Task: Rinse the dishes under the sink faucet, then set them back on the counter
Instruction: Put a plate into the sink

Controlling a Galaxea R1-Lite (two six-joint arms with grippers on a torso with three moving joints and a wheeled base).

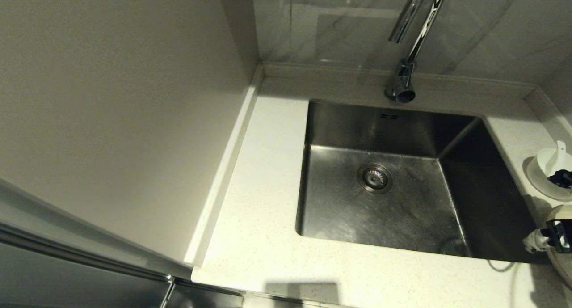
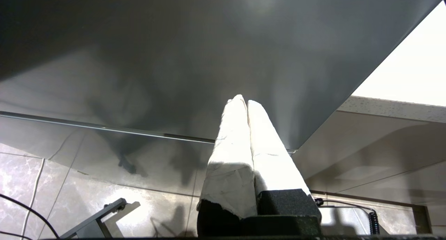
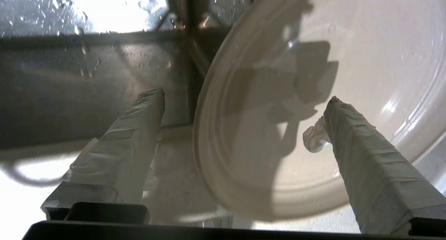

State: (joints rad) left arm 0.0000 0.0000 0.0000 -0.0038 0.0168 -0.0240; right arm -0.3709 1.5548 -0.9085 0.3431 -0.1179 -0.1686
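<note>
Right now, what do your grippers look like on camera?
The left gripper has two long tapered fingers wrapped in white tape, set in a black base. The right gripper has the same white-taped fingers on a black mount, with a loose scrap of tape hanging off one tip.

I see the steel sink (image 1: pixel 339 209) set into the pale speckled surface (image 1: pixel 263 209), with its round drain (image 1: pixel 375 178) bare. The chrome faucet (image 1: pixel 409 53) arches over its back edge. On the right stands a small white bowl (image 1: pixel 548 161) holding a spoon (image 1: pixel 558 150) on a saucer; nearer me lies a cream plate (image 3: pixel 313 111), wet.
</note>
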